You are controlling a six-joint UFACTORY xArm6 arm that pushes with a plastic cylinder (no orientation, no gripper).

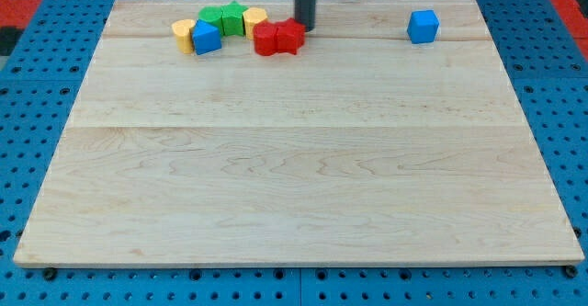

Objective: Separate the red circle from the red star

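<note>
1. Two red blocks sit touching near the view's top edge of the bench (pixel 294 177): the red circle (pixel 265 39) on the view's left and the red star (pixel 290 36) on the view's right, with no gap showing between them.
2. My tip (pixel 305 28), the end effector, is a plain dark rod with no jaws, so it has nothing to part or close; it clamps on nothing.
3. It stands just beside the red star, at that block's upper right corner in the view, either touching it or very nearly so; I cannot tell which.
4. The red circle lies on the far side of the star from my tip, further toward the view's left.
5. Left of the red pair is a tight cluster: a green cylinder and a green star side by side, a yellow block (pixel 254 19) just above the red circle, another yellow block (pixel 185 35) at the far left, and a blue block (pixel 207 38) beside it.
6. A blue cube (pixel 423 26) stands alone well apart toward the view's upper right.
</note>
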